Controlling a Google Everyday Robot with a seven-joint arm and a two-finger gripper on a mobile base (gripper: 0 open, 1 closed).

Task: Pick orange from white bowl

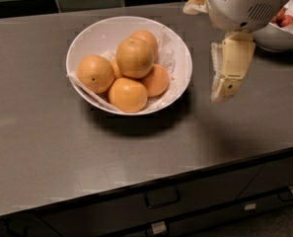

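The white bowl [106,32] stands on the grey counter, left of centre, lined with crinkled white paper and holding several oranges. The orange [134,57], the largest and palest, lies on top of the pile with its stem dimple up. Smaller, deeper oranges lie below it at the front [128,95] and right [157,81], and one with a dark dot [94,73] lies at the left. My gripper [221,94] hangs from the white arm head [244,6] to the right of the bowl, above the counter, just outside the rim. It holds nothing.
A smaller white bowl with red fruit [283,31] stands at the back right, partly behind the arm. The tan piece at the arm head's upper left is part of my arm. The counter's front edge has drawers [162,197] beneath it. Dark tiles line the back wall.
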